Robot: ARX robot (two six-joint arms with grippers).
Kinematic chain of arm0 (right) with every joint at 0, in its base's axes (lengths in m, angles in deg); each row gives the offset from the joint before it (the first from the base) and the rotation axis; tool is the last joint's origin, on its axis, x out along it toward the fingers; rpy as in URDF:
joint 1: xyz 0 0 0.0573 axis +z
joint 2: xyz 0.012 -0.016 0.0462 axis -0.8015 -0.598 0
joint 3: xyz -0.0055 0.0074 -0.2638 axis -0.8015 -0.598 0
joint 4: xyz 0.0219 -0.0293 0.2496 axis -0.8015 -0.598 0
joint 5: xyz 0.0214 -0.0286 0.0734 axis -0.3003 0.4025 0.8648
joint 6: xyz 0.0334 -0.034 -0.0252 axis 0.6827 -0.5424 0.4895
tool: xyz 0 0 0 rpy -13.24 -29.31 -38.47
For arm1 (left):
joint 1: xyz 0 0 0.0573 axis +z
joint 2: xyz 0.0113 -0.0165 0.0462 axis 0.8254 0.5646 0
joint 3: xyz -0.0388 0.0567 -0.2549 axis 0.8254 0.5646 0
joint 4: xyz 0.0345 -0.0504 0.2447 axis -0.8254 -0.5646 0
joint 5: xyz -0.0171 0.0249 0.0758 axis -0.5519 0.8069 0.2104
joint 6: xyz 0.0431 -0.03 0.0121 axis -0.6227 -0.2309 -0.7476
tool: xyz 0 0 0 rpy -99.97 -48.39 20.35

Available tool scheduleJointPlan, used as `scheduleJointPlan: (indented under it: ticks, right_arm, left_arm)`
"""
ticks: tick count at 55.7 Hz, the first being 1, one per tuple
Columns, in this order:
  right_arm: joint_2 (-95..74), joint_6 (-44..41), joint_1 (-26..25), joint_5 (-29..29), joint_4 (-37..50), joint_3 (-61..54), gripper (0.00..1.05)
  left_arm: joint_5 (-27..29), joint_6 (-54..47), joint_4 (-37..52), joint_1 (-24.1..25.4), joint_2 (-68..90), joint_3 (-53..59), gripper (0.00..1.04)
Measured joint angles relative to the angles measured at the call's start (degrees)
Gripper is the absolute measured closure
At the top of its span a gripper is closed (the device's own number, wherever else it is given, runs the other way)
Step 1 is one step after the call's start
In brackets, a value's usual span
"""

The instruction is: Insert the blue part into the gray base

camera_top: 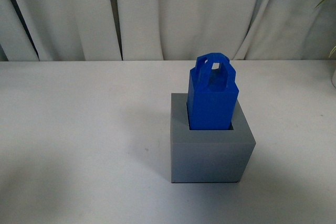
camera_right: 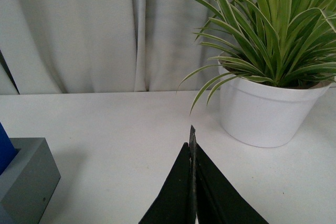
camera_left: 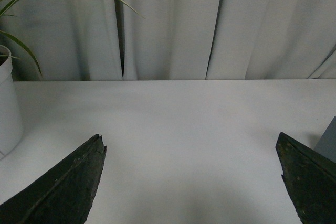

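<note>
1. Blue part (camera_top: 212, 98) standing upright in the square recess of the gray base (camera_top: 212, 153), lower end below the rim, handle loops and most of the body above it.
2. Base resting on the white table (camera_top: 79, 140), a little right of the middle in the front view, curtain (camera_top: 157, 9) behind.
3. Slight dark gap showing at the right corner of the recess; hard to say from this angle whether the blue part sits fully down or could go deeper.
4. Left gripper (camera_left: 191, 179) spread wide, nothing between the fingers, bare table ahead, a sliver of gray base at the edge of the left wrist view.
5. Right gripper (camera_right: 192, 182) closed tight, fingers pressed together, holding nothing.
6. Neither gripper touching the blue part or the base; neither arm appearing in the front view.
7. White pot with a striped leafy plant (camera_right: 268, 51) just beyond the right gripper; a corner of the base and a strip of blue at the edge of the right wrist view.
8. Judgement: insertion looking done or very nearly so; at most a final press down possibly left.
</note>
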Motion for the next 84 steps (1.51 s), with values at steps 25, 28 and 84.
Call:
scheduleJointPlan:
  ticks: [25,28,84]
  right_arm:
    - [8.48,0.07,0.0,0.0,-5.57,-2.1,1.03]
    - [9.51,0.07,0.0,0.0,-6.69,-2.1,1.03]
    - [23.74,0.04,0.0,0.04,-21.22,-2.03,0.31]
  left_arm:
    - [0.0,-0.02,0.0,0.0,0.0,0.0,0.06]
    - [0.0,0.0,0.0,0.0,0.0,0.0,0.06]
    - [0.02,-0.02,0.02,0.0,0.0,0.0,0.06]
